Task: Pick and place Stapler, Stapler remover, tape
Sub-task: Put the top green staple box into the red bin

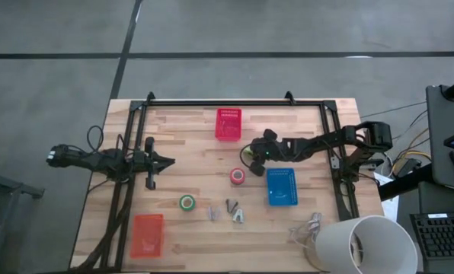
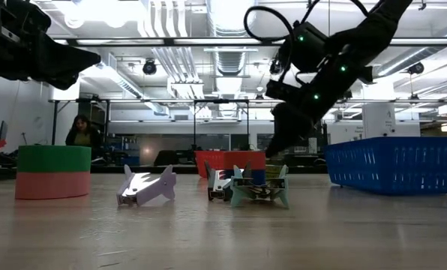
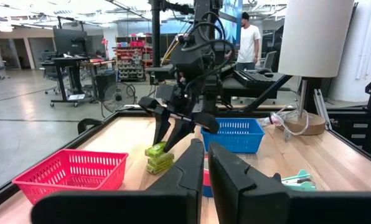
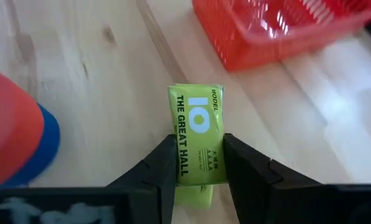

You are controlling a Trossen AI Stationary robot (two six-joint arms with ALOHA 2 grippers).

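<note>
The yellow-green stapler (image 4: 197,127) is held above the wood near the pink basket; the left wrist view shows the stapler (image 3: 159,158) too. My right gripper (image 4: 200,160) is over it, between the pink and blue baskets (image 1: 251,156), shut on it. My left gripper (image 1: 166,160) waits shut at the table's left side. The red tape roll (image 1: 238,176) and the green tape roll (image 1: 187,202) lie flat on the table. Three staple removers (image 1: 231,210) lie near the front. My right gripper pinches the stapler between its two fingers (image 4: 157,171), one on each long side (image 4: 180,163), about midway along its length. The fingers come from above, slanting down, and lie across it. The stapler's underside is off the wood.
A pink basket (image 1: 228,124) stands at the far middle, a blue basket (image 1: 281,186) right of the red roll, an orange-red basket (image 1: 147,234) at the near left. A white lamp shade (image 1: 364,243) overhangs the near right corner. People show in the room beyond.
</note>
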